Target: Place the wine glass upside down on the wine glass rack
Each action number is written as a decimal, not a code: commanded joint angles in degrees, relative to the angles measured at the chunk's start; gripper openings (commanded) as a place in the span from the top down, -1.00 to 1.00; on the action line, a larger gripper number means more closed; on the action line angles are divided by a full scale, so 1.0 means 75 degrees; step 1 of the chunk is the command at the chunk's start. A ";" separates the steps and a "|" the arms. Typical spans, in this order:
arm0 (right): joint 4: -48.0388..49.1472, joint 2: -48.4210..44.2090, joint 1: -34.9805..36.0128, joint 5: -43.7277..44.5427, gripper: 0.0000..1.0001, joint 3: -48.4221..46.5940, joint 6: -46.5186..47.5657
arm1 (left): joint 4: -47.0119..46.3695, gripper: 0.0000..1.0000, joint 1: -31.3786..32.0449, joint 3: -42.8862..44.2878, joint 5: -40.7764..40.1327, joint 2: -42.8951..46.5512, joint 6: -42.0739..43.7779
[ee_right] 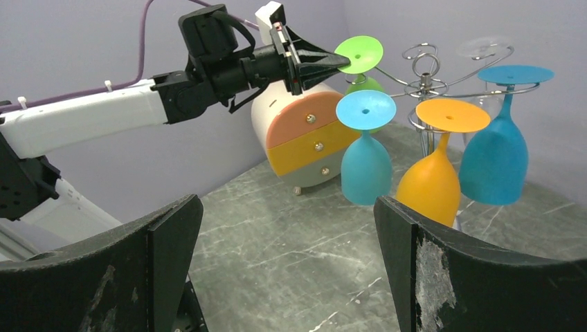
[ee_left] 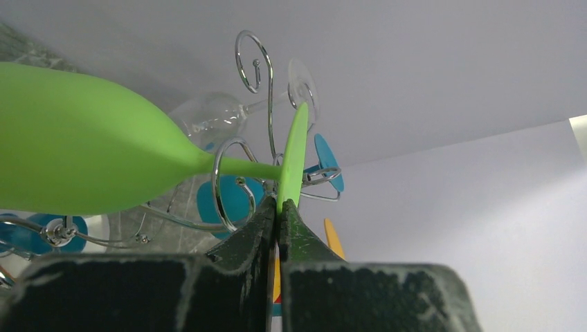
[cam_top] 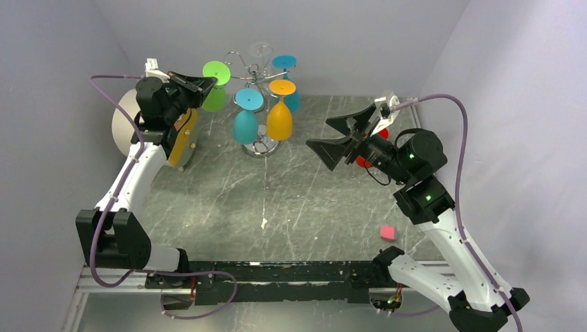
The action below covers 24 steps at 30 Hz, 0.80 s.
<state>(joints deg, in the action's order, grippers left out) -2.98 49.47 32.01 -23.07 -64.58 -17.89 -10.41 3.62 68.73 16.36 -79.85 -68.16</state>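
Note:
The silver wire wine glass rack [cam_top: 262,72] stands at the back centre on a round chrome base [cam_top: 262,148]. Blue, orange, teal and clear glasses hang upside down from it. My left gripper [cam_top: 211,83] is shut on the foot of a green wine glass [cam_top: 215,84], upside down at the rack's left side. In the left wrist view the green foot [ee_left: 294,155] is pinched between my fingertips, and its stem [ee_left: 246,168] passes through a wire loop. The right wrist view shows the green glass [ee_right: 360,59] at the rack [ee_right: 423,77]. My right gripper [cam_top: 340,142] is open and empty, right of the rack.
A cream cylinder with orange and yellow drawers [cam_top: 181,135] stands by the left arm; it also shows in the right wrist view [ee_right: 304,135]. A red object [cam_top: 372,149] sits partly hidden behind the right gripper. A small pink block [cam_top: 388,232] lies near the front right.

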 commanded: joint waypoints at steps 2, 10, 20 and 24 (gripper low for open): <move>0.0018 -0.0106 0.0031 0.0047 -1.00 0.0032 0.0095 | 0.0148 0.83 -0.0014 0.0240 -0.0294 0.0440 0.0300; 0.0037 -0.0071 0.0033 -0.0037 -1.00 0.0016 0.0207 | 0.0225 0.72 -0.0014 0.0094 0.0094 0.0482 0.0272; -0.0014 -0.0034 0.0033 -0.0047 -1.00 -0.0013 0.0356 | 0.0274 0.68 -0.0014 -0.0354 0.0180 0.0591 0.0283; -0.0001 0.0047 0.0033 -0.0098 -1.00 -0.0025 0.0364 | 0.0444 0.64 -0.0014 -0.0372 0.0167 0.0620 0.0483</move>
<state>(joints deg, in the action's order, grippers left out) -3.36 49.63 32.01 -23.16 -64.58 -16.19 -7.22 3.62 66.11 16.29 -77.03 -66.57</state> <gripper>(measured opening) 0.997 0.168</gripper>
